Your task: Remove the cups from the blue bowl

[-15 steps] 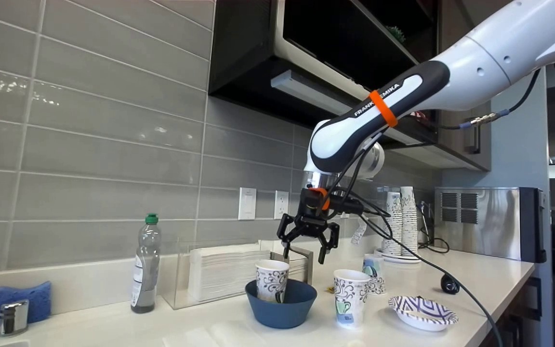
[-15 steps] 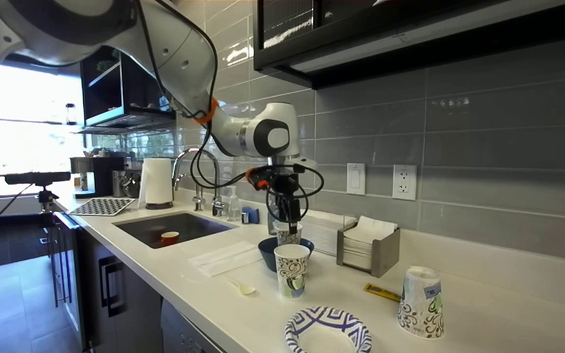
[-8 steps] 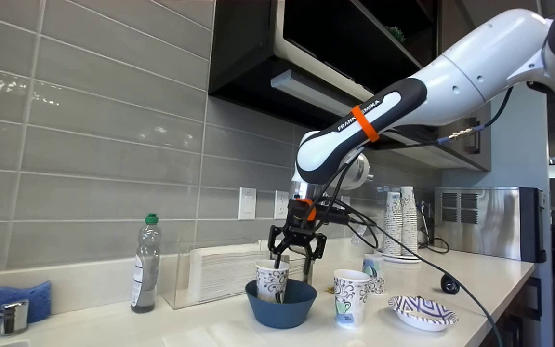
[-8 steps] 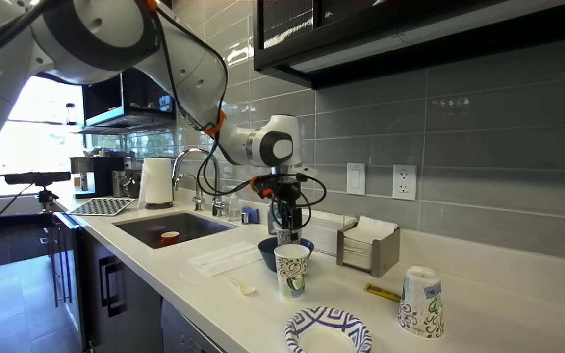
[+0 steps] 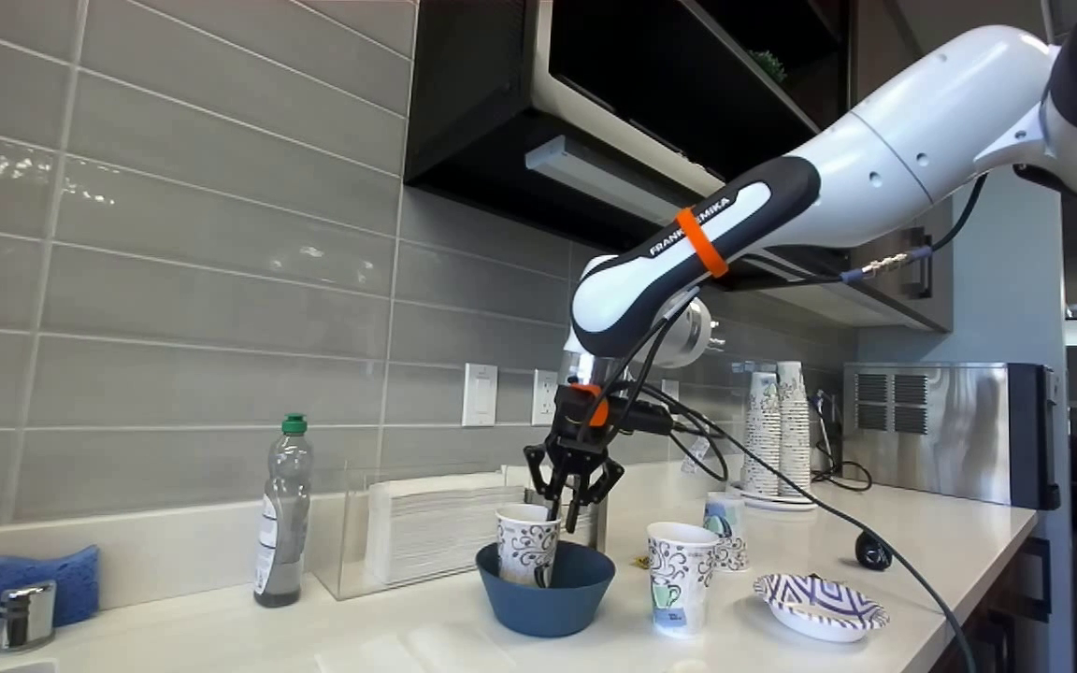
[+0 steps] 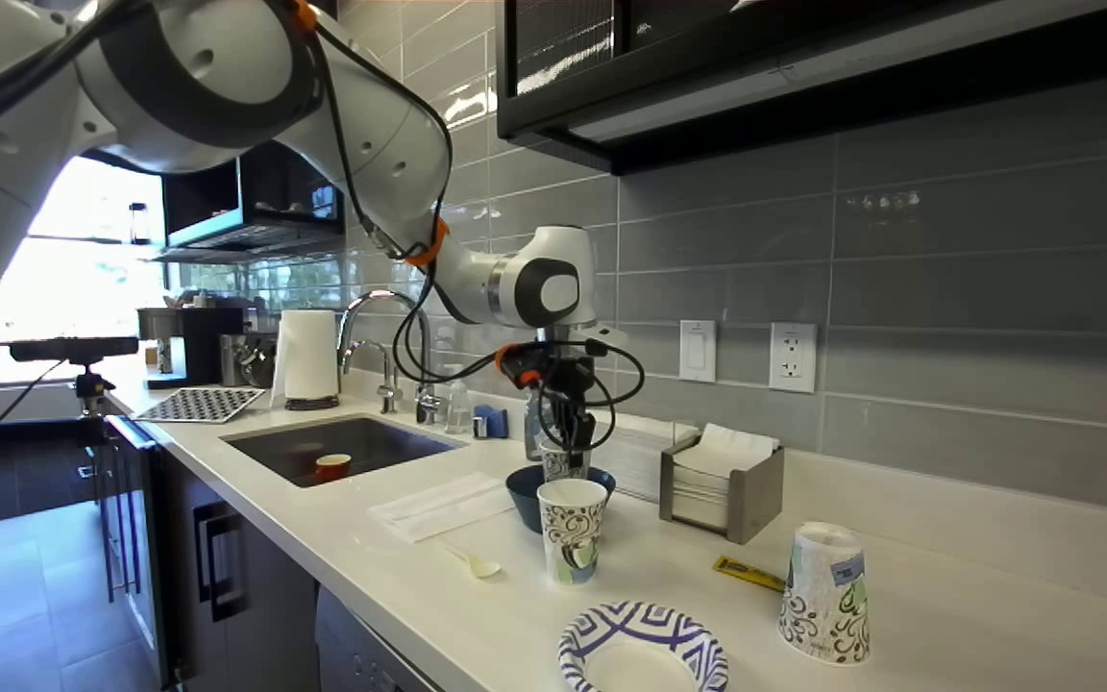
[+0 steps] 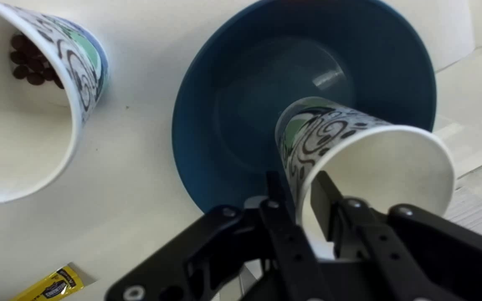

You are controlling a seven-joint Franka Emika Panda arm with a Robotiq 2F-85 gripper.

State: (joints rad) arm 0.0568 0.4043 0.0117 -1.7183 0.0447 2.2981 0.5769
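The blue bowl point(image 5: 548, 609) rests on the counter, with one white printed cup point(image 5: 525, 551) leaning inside it. In the wrist view that cup point(image 7: 320, 136) tilts over the bowl's rim point(image 7: 182, 138). My gripper point(image 7: 297, 184) straddles the cup's wall: one finger point(image 7: 326, 196) is inside the mouth, while the other stands outside, over the bowl. A gap shows between the inner finger and the wall, so the jaws are part-way open. A second cup point(image 5: 679, 581) stands upright beside the bowl, dark round bits at its bottom. Another cup point(image 6: 824, 596) sits upside down further off.
A patterned dish point(image 5: 821, 609) lies near the counter's front edge. Behind the bowl is a napkin holder point(image 5: 445, 528), with a clear bottle point(image 5: 282, 523) to one side. A spoon point(image 6: 479, 567) and a yellow packet point(image 6: 749, 573) lie on the counter. Tall cup stacks point(image 5: 793, 430) stand farther back.
My gripper has come down towards the cup in the bowl, and its jaws have drawn closer together around the cup's wall. The bowl and cups have not moved.
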